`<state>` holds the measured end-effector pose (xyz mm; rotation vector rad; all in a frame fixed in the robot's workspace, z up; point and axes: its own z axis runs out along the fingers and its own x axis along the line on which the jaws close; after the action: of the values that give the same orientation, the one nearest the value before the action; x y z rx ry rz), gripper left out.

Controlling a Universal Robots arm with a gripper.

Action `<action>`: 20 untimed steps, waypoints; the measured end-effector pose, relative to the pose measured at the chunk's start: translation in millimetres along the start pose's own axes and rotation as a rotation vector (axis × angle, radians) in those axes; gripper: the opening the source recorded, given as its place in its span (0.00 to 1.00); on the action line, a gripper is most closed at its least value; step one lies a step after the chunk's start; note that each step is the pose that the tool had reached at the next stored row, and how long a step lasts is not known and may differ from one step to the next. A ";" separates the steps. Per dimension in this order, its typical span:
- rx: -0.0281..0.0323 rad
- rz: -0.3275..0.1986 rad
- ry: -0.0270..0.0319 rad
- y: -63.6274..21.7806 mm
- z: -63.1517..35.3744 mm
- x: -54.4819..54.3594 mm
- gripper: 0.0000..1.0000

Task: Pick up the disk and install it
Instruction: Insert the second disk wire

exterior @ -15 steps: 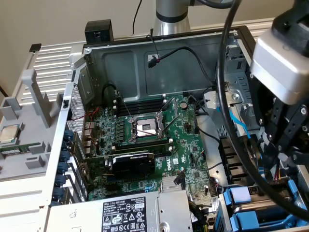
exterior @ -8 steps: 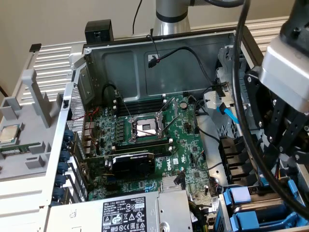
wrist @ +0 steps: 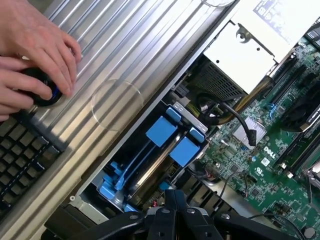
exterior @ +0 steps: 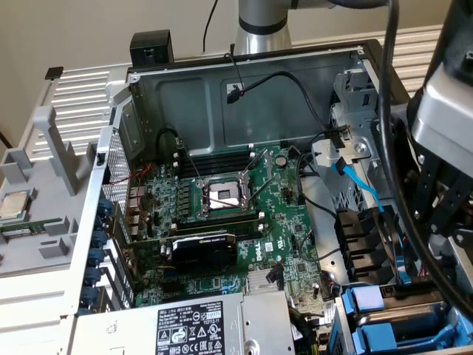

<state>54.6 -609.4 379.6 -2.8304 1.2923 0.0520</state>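
My gripper point(wrist: 175, 194) hangs with its two black fingers pressed together and nothing between them. It is just above a drive bay point(wrist: 90, 200) at the corner of the open computer case. Two blue-fronted carriers point(wrist: 161, 132) sit side by side in that bay. The disk itself is hidden, and I cannot tell whether either carrier holds it. In the exterior view the gripper point(exterior: 442, 211) is at the right edge, over the blue carriers point(exterior: 369, 325) at the case's lower right corner.
A grey power-supply box point(exterior: 222, 325) lies beside the bay. The motherboard point(exterior: 244, 222) with loose black and blue cables fills the case floor. A person's hands point(wrist: 35, 55) hold a small dark round device beside a keyboard point(wrist: 20, 155) on the ribbed metal surface point(wrist: 130, 60) outside the case.
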 end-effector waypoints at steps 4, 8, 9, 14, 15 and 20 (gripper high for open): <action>-0.0011 -0.052 -0.0008 -0.1 -0.1 0.1 0.11; -0.0024 -0.083 -0.0012 -1.8 -0.7 1.6 0.11; -0.0027 -0.088 -0.0012 -2.5 -0.9 2.2 0.11; -0.0039 -0.117 -0.0017 -5.5 -1.5 4.7 0.11; -0.0044 -0.131 -0.0020 -5.5 -1.5 4.7 0.11; -0.0084 -0.222 -0.0031 -5.5 -1.8 4.7 0.11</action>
<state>61.9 -609.4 381.2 -2.9587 0.9716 0.0563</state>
